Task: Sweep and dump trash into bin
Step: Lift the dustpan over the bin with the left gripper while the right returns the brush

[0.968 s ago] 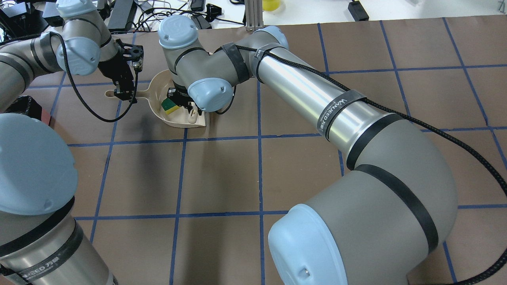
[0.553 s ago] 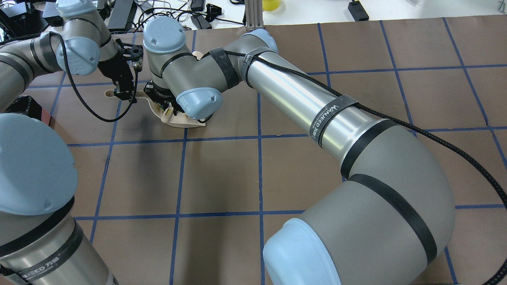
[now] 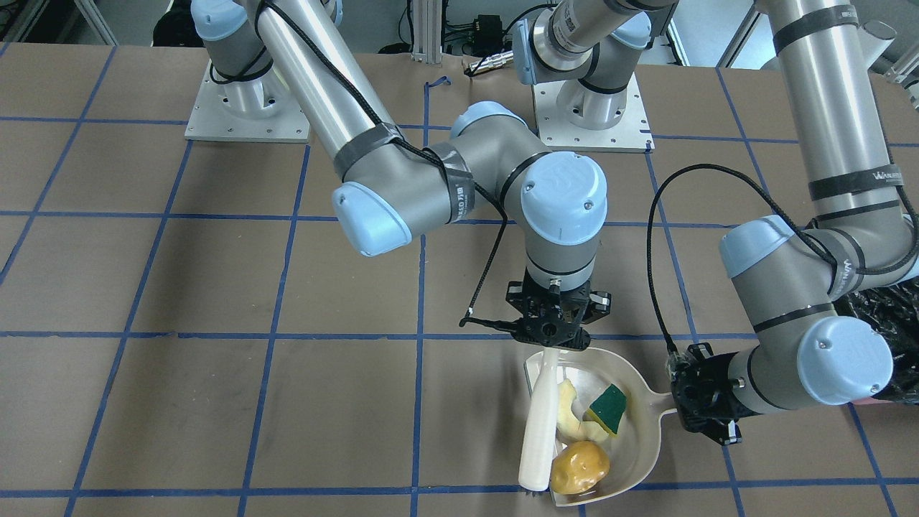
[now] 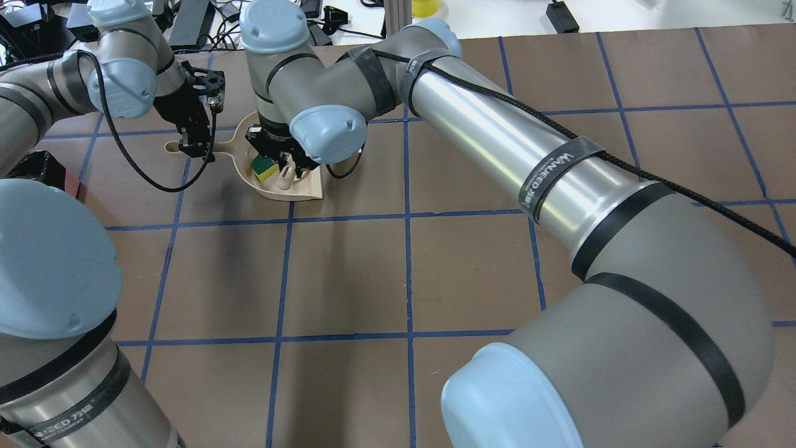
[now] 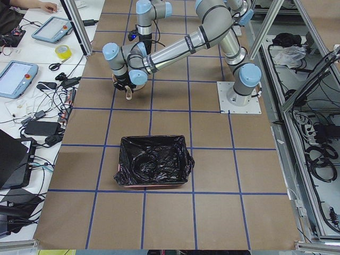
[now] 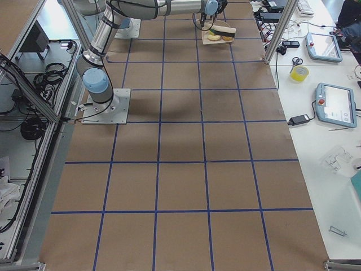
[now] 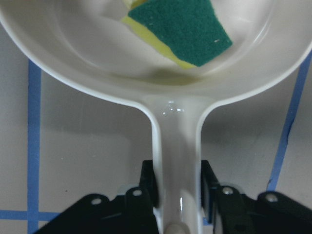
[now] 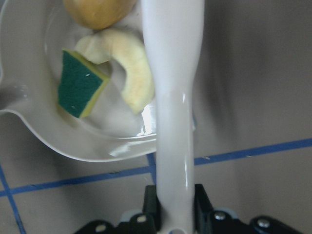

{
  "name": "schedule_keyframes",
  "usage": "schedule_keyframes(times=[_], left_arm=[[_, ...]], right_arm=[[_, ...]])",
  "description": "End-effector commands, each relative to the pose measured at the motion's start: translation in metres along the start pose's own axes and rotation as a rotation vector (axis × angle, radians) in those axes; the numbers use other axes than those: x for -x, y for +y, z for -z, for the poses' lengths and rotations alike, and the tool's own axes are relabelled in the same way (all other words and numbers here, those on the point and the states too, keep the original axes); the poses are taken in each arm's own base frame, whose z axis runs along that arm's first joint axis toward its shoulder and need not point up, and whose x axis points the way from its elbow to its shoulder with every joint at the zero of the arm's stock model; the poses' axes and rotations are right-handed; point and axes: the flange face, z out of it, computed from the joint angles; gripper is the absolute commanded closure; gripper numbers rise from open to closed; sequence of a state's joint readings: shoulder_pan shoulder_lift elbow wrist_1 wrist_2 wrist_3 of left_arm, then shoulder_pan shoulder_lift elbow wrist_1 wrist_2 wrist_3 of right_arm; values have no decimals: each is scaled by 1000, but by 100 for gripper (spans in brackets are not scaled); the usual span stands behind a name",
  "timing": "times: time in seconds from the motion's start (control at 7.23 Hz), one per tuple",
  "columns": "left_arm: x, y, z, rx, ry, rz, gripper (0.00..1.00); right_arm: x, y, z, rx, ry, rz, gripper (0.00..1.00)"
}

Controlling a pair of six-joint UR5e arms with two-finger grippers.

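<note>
While the left fingers (image 7: 148, 184) pinch the dustpan (image 3: 635, 449) handle from both sides, pan flat on the counter (image 3: 215, 359), the right fingers (image 8: 151, 204) are pressed onto the stem of the white brush (image 3: 537, 438).

Change, overhead view: 0.6 s ago the right wrist had pushed in over the pan and hid the contents. It has now drawn back toward the pan mouth, about where it was 1.0 s ago. The sponge piece (image 3: 609, 409) shows again. Reads as one stroke in and back. Pan and left arm have not shifted across the three frames.

Trash location: all three pieces are inside the pan, on the pan side of the brush. The sponge piece is toward the handle end. The cream crescent (image 3: 571, 420) is just beside the brush. The yellow-orange lump (image 3: 580, 467) is near the open lip, close against the brush head.

Judgement: sweeping looks finished; nothing is seen loose on the counter. Remaining: lift the pan and carry it to the bin (image 5: 154, 167), well apart on the robot's left. Risk: the lump may roll out over the lip once the brush clears.
</note>
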State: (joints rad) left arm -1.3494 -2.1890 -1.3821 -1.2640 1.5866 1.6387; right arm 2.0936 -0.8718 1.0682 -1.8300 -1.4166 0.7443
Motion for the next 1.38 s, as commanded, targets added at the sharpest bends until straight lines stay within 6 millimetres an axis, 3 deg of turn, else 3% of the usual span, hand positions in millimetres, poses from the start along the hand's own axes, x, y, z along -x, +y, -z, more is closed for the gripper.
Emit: schedule_keyframes(times=[0.0,0.14,0.42,0.55,0.83,0.97,1.25], left_arm=[[0,2,1,-10,-2,-5,100],[1,7,3,-46,-8,6,100],[-1,13,12,-89,-20,19,100],[-1,30,21,-141,-33,43,100],[-13,79,55,-157,-37,55,100],[-18,105,60,-159,-50,43,100],[-27,162,75,-162,-69,-17,100]], right_arm=[[-100,-47,56,81,122,-27,100],[-169,-72,65,119,163,-5,100],[-318,-100,66,171,261,-36,100],[-374,-110,71,187,295,-3,100],[-467,-131,93,210,294,98,100],[-507,-135,102,213,264,117,100],[-566,-134,85,160,245,197,100]])
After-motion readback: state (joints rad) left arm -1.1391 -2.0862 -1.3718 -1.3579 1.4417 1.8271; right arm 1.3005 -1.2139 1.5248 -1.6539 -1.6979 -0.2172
